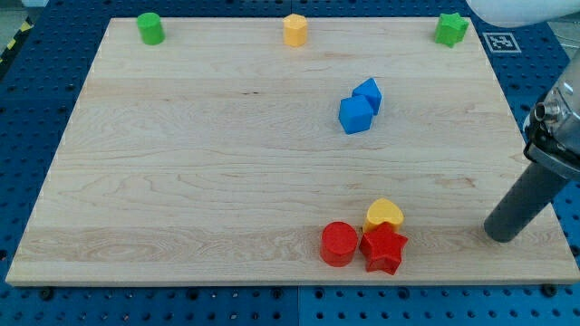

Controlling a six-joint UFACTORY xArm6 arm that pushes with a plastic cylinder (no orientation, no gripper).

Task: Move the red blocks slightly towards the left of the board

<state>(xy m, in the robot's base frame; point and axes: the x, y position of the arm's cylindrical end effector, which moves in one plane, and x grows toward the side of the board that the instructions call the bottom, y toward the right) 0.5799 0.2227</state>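
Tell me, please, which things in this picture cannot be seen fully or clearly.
- Upper arm above my tip: cut off by the camera view's right edge.
- Yellow heart-shaped block: its lower part is hidden behind the red star-shaped block.
- Rear blue block: partly covered by the front blue cube; exact shape unclear.
- White object: cut off by the view's top edge.

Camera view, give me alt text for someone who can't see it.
My tip rests at the board's right edge, apart from a red cylinder, red star and yellow heart clustered bottom centre. Two blue blocks sit mid-board.
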